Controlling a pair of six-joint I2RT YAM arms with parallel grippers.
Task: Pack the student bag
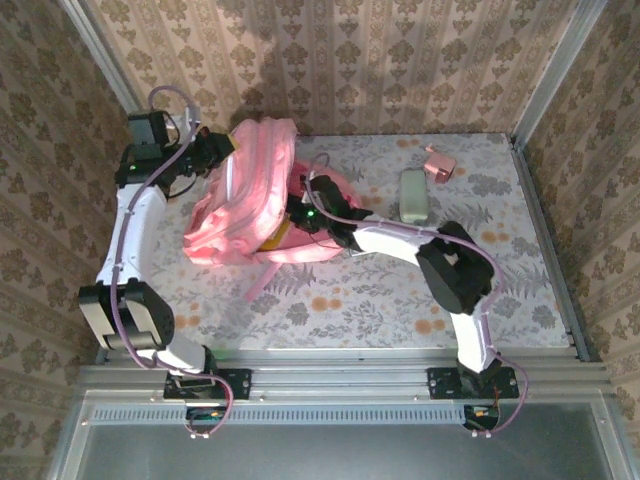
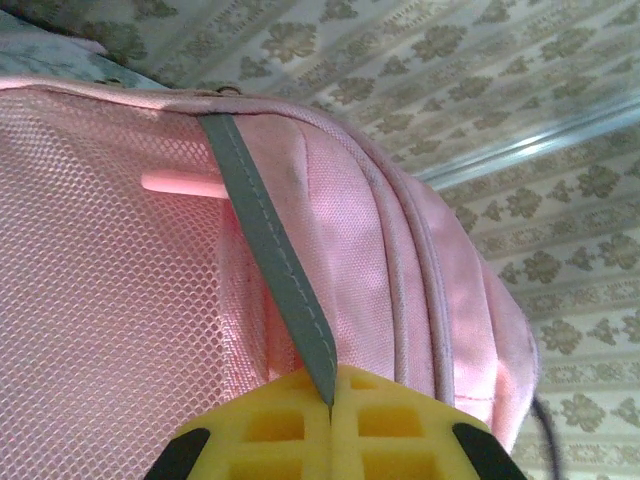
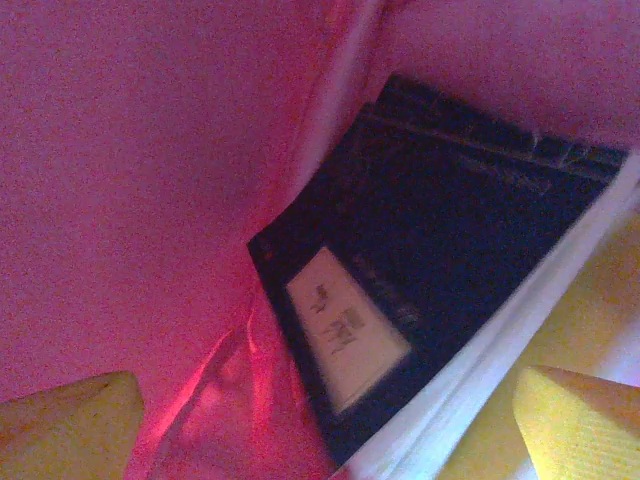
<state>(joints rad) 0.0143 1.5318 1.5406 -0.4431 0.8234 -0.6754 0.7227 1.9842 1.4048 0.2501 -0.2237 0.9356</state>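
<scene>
The student bag [image 1: 248, 195], a big pink backpack, lies on the table's left half with its opening toward the right. At its upper left edge, my left gripper [image 1: 213, 150] is shut on a grey strap [image 2: 268, 240] of the bag; the yellow fingers [image 2: 290, 425] pinch the strap's end against the pink mesh side [image 2: 110, 300]. My right gripper [image 1: 303, 213] reaches into the bag's mouth. Inside, its yellow fingertips [image 3: 70, 420] stand wide apart, open, over a dark book with a pale label [image 3: 430, 240] that rests against the pink lining [image 3: 130, 180].
A pale green case [image 1: 415, 195] and a small pink box [image 1: 438, 163] lie at the back right of the table. A pink strap [image 1: 262, 280] trails from the bag toward the front. Patterned walls close in the sides and back.
</scene>
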